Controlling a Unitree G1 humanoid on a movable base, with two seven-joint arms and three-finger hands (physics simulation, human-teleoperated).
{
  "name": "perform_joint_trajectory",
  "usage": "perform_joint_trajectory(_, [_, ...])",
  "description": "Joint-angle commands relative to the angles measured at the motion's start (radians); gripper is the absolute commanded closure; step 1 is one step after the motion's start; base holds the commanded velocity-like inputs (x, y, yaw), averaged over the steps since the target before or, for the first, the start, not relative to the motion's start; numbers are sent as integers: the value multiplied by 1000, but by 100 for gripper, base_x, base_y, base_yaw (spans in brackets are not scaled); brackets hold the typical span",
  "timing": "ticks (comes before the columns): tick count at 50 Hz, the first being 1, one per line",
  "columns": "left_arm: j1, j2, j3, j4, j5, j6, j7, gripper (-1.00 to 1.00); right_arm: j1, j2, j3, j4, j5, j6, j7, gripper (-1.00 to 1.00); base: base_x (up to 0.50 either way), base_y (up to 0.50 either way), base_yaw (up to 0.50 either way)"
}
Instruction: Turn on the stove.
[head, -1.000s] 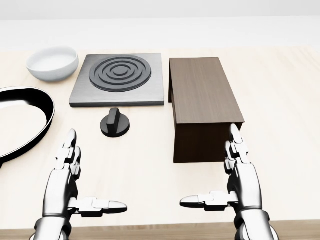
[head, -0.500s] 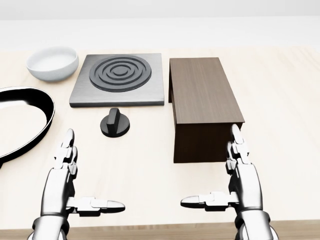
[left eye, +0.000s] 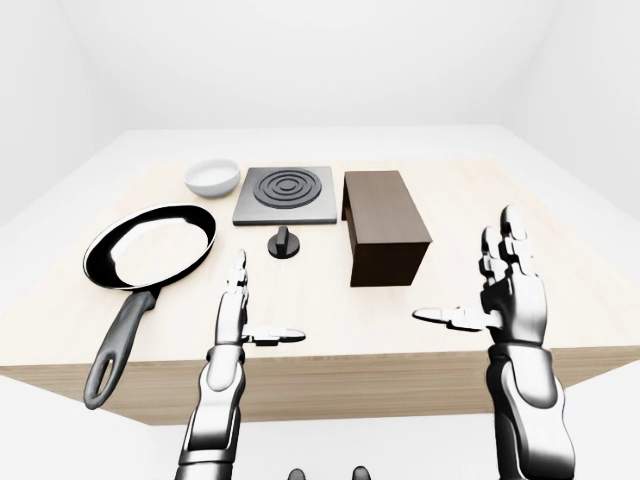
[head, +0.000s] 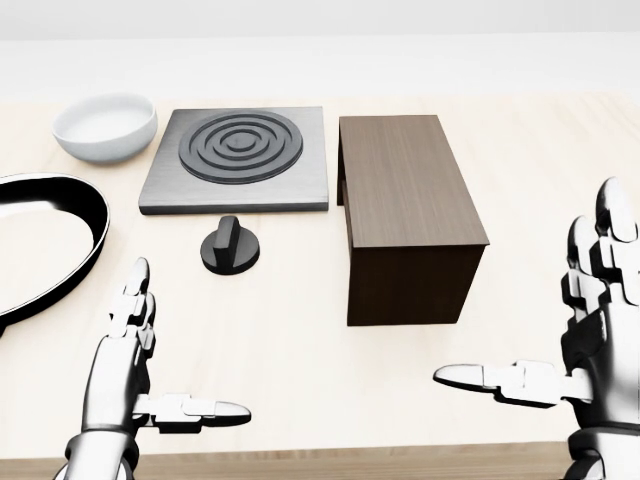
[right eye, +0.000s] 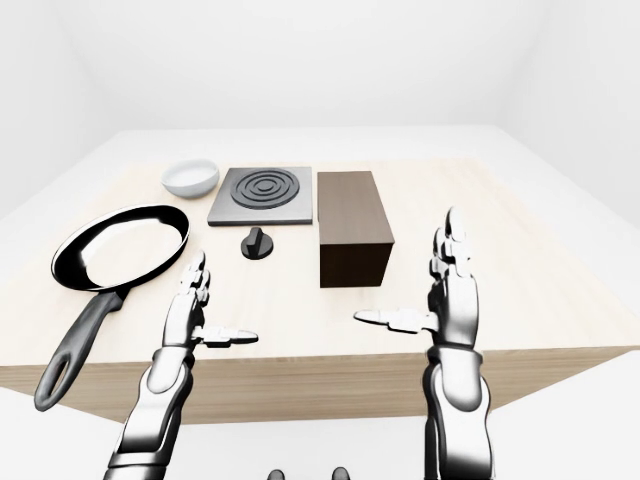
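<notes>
The stove is a grey square plate (head: 236, 160) with dark concentric burner rings, lying near the top of the head view. Just below it on the wooden table sits its black round knob (head: 229, 246), whose ridge stands roughly upright in the picture. My left hand (head: 190, 340) hovers open low in the view, below and left of the knob, thumb spread to the right. At the lower right, past the brown box, my right hand (head: 525, 290) is also open, thumb pointing left. Neither hand touches anything.
A dark brown box (head: 405, 210) stands right of the stove and knob. A white bowl (head: 105, 127) sits left of the stove. A black frying pan (left eye: 150, 245) lies at the left, handle toward the table's near edge (head: 320, 448).
My right hand has swung to the right and risen, away from the box's near face. My left hand has barely shifted. Knob, stove and camera are unchanged.
</notes>
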Motion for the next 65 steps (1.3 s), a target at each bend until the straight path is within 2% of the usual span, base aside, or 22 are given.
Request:
perform_joint_trajectory(1, [3,-3,-5,3,4,-3,3,-100,16,5,-66,-102,14,0,8,-100,0,0,0])
perform_joint_trajectory(11, [3,-3,-5,-4,2,4,0,-100,14,5,-62,-100,7,0,12,-100,8,0,0])
perform_joint_trajectory(28, [-5,-2,0,-7,-2,15,3,-100,12,4,-60,-98,12,0,15,-100,35,0,0])
perform_joint_trajectory(32, [-5,-1,0,0,-2,10,3,-100,11,5,-56,-102,12,0,14,-100,36,0,0])
perform_joint_trajectory(42, [-8,0,3,-11,-4,23,3,-100,10,4,-53,-102,12,0,14,-100,36,0,0])
perform_joint_trajectory(49, [-8,-1,1,-10,-1,19,4,-100,9,4,-52,-111,14,0,17,-100,36,0,0])
perform_joint_trajectory(59, [-22,-3,-6,-46,4,54,2,-100,23,13,-55,-112,27,0,13,-100,20,0,0])
perform_joint_trajectory(65, [-66,-2,-9,-5,11,46,11,-100,30,15,-52,-93,29,0,14,-100,0,0,0])
